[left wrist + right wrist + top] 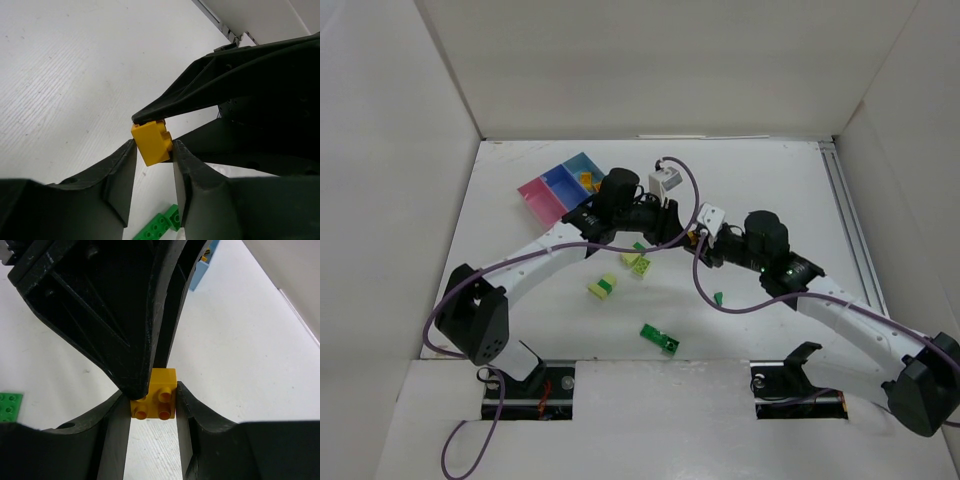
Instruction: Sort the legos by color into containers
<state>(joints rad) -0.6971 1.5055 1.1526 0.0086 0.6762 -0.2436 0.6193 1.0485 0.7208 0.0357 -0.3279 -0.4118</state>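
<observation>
- Left wrist camera: just behind the left pincer, facing along its fingers, very close.
- Right wrist camera: set the same way behind the right pincer.
- Both wrist views share the orange brick at the fingertips, with the opposite pincer beyond it.
- Overhead camera: fixed high above and behind both pincers, looking down on the whole table.

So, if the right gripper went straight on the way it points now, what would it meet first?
The left gripper, which faces the right gripper head-on. Both are shut on the same orange-yellow lego brick, so it would likely press into the other gripper almost at once.
</observation>
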